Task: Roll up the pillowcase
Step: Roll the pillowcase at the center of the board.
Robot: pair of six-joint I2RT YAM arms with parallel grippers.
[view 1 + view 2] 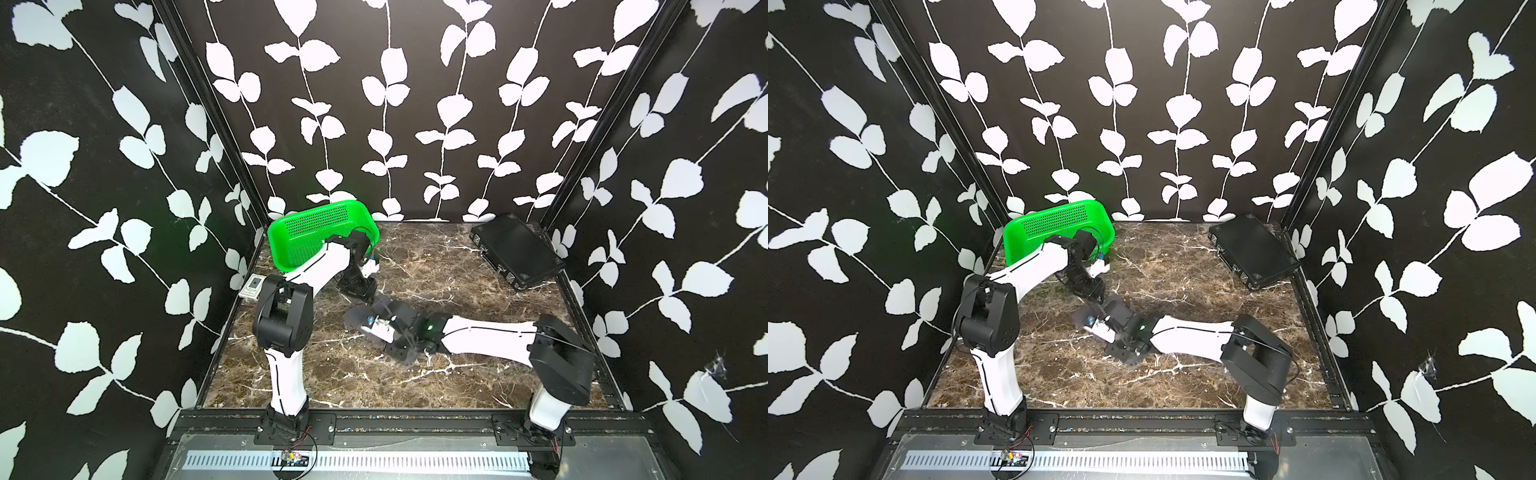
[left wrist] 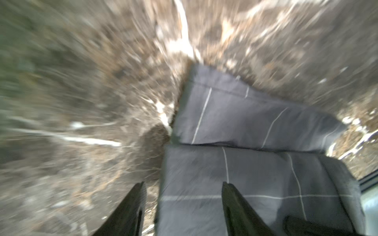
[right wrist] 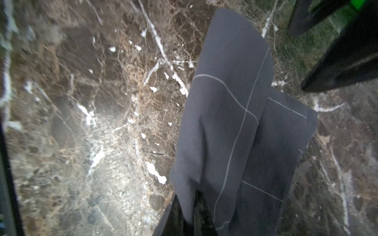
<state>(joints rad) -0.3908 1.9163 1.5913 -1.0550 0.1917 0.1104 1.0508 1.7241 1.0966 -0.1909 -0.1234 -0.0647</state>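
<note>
**Pillowcase roll: begun, mostly outstanding**

- Right gripper (image 3: 189, 212): closed tight, pinching a raised fold of the dark charcoal-grey soft pillowcase with thin white grid lines (image 3: 235, 102).
- Left gripper (image 2: 183, 183): jaws apart, holding nothing, poised at the cloth's far-left end.
- Pillowcase: mid-table on the brown marble-patterned table (image 1: 457, 282), folded into a narrow strip with one layer overlapping another.
- Done, by appearance: folding narrow. Left: no tight cylinder visible, so the rolling itself.
- Surroundings: green perforated plastic basket (image 1: 307, 232) far left and black rigid flat case (image 1: 515, 249) far right, both well apart from the cloth.
</note>
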